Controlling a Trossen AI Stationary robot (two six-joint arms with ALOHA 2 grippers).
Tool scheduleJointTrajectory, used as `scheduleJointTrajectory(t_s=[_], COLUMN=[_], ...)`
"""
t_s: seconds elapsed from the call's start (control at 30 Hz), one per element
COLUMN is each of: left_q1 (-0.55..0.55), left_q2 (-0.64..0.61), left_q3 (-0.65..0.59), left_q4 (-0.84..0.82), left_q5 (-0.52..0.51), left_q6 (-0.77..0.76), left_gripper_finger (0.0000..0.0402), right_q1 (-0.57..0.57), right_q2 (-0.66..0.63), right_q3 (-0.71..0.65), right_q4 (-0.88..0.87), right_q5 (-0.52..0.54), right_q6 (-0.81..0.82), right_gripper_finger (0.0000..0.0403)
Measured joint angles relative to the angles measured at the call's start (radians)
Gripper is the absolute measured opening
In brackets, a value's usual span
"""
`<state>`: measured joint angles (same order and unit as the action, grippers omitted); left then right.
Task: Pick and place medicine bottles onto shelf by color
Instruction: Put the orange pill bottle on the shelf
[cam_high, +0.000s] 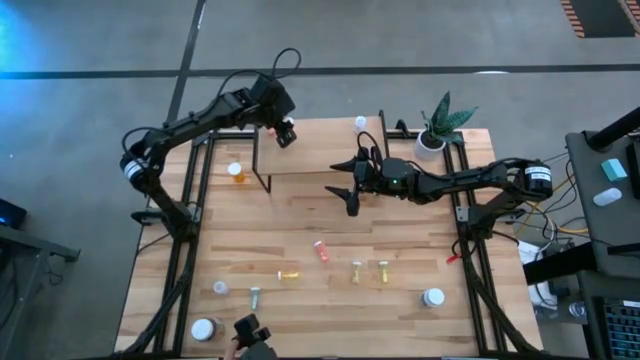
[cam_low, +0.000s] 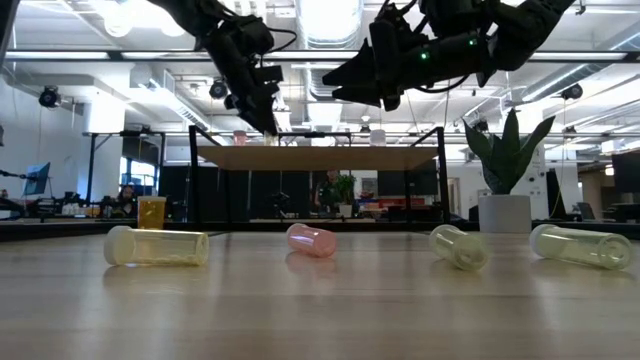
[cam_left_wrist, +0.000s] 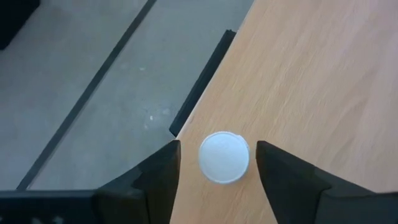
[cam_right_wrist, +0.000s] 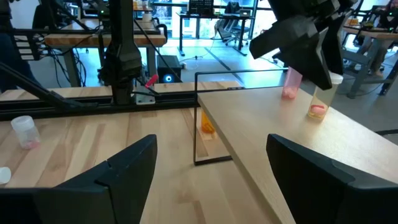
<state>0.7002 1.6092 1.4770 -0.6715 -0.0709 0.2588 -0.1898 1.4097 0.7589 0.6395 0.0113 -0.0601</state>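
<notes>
Shelf (cam_high: 310, 160) of pale smooth wood on thin black legs, partly masked in the high view by both arms. Left gripper (cam_left_wrist: 217, 163) above its far-left corner, fingers parted either side of a round white-capped bottle (cam_left_wrist: 224, 157) without touching; bottle body hidden beneath the cap. Right gripper (cam_right_wrist: 211, 158) above the table before the shelf, fingers wide apart, empty. Cylindrical translucent vials, yellow (cam_low: 157, 246) and pink (cam_low: 311, 240), lying on the plank tabletop (cam_high: 400, 240).

Industrial lab: concrete floor (cam_high: 420, 40), ceiling strip lights (cam_low: 325, 20), rows of workbenches (cam_right_wrist: 81, 38).
</notes>
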Motion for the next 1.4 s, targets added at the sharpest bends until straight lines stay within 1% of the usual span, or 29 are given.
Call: scheduleJointTrajectory(t_s=[0.33, 0.47, 0.53, 0.63, 0.7, 0.73, 0.83, 0.9, 1.03, 1.2, 1.3, 1.4], left_q1=[0.000, -0.002, -0.010, -0.030, -0.056, -0.076, -0.137, -0.188, -0.296, -0.427, -0.501, -0.567], left_q2=[-0.099, -0.157, -0.190, -0.253, -0.300, -0.328, -0.416, -0.471, -0.561, -0.613, -0.624, -0.627], left_q3=[0.001, 0.001, -0.004, -0.033, -0.069, -0.092, -0.187, -0.261, -0.395, -0.530, -0.607, -0.675], left_q4=[-0.015, -0.053, -0.077, -0.092, -0.090, -0.081, -0.048, 0.005, 0.058, 0.101, 0.157, 0.234], left_q5=[-0.013, -0.008, -0.004, 0.068, 0.121, 0.129, 0.138, 0.137, 0.139, 0.135, 0.136, 0.134], left_q6=[-0.016, -0.025, -0.058, -0.090, -0.096, -0.098, -0.128, -0.149, -0.176, -0.239, -0.276, -0.281], left_gripper_finger=[0.0195, 0.0195, 0.0195, 0.0195, 0.0195, 0.0195, 0.0195, 0.0195, 0.0195, 0.0195, 0.0195, 0.0195], right_q1=[0.000, 0.000, 0.002, 0.017, 0.028, 0.034, 0.049, 0.062, 0.092, 0.133, 0.154, 0.171], right_q2=[0.000, 0.000, -0.001, -0.017, -0.036, -0.046, -0.079, -0.104, -0.151, -0.196, -0.215, -0.229], right_q3=[0.000, 0.000, 0.000, 0.000, 0.000, 0.000, 0.000, 0.000, -0.002, -0.013, -0.027, -0.045], right_q4=[-0.002, 0.000, 0.010, 0.017, 0.015, 0.010, -0.026, -0.053, -0.105, -0.164, -0.185, -0.196], right_q5=[0.000, 0.000, -0.012, -0.036, -0.039, -0.039, -0.039, -0.039, -0.040, -0.038, -0.038, -0.038], right_q6=[0.000, 0.000, 0.010, 0.010, 0.007, 0.003, -0.004, -0.008, -0.016, -0.017, -0.006, 0.014], right_gripper_finger=[0.0295, 0.0295, 0.0295, 0.0294, 0.0293, 0.0292, 0.0290, 0.0288, 0.0286, 0.0285, 0.0286, 0.0284])
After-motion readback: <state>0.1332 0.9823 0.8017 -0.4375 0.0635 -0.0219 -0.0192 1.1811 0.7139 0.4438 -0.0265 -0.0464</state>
